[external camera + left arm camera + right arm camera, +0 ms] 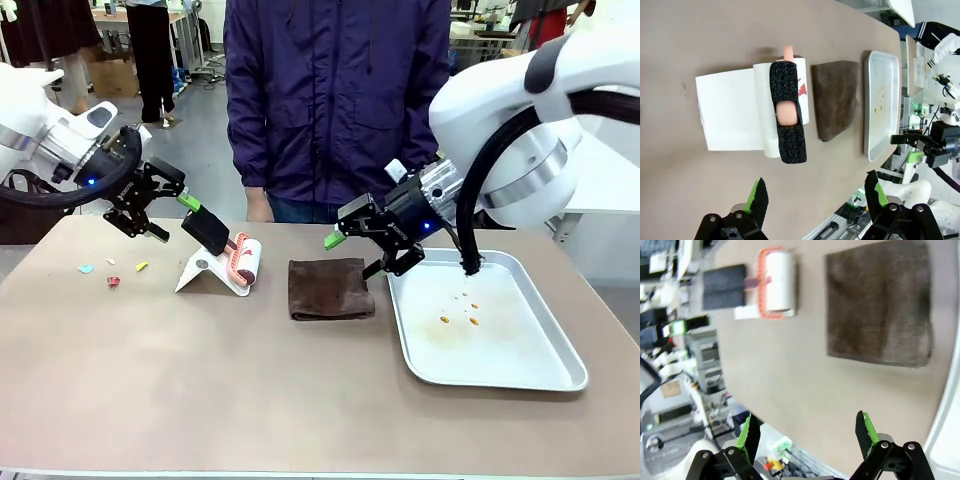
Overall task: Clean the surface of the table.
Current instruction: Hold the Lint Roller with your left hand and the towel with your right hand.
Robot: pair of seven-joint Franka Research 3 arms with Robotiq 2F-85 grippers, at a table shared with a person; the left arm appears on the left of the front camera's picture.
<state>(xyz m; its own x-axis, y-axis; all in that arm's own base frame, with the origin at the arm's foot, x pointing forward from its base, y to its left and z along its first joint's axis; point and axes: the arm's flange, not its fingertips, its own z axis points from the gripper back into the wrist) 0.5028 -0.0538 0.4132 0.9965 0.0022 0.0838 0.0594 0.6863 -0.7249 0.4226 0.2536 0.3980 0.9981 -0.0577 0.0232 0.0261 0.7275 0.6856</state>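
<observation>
Counter (250, 380), taupe-brown with a pale near edge, runs across the front view from left to right. At its far left lie small coloured scraps (110, 272). Right of them a lint roller (245, 258) leans on a white stand (195, 275), followed by a folded brown cloth (331, 289) and a silver tray (520, 375) holding orange crumbs (460, 318). The left gripper (172, 216) hangs just beside the roller's black handle, fingers spread. The right gripper (358, 250) hovers between cloth and tray, fingers parted and empty. It and a black cable cover part of the tray's far rim. A person (335, 100) stands at the far side, cut off at the shoulders.

In the left wrist view the fingers (759, 192) stand wide apart over bare counter. Roller, cloth and tray lie ahead, and none is between them.

The right wrist view is blurred. The fingers (864, 427) are apart over the counter, with cloth and roller beyond. A pale strip at the picture's edge may be the tray's rim.
</observation>
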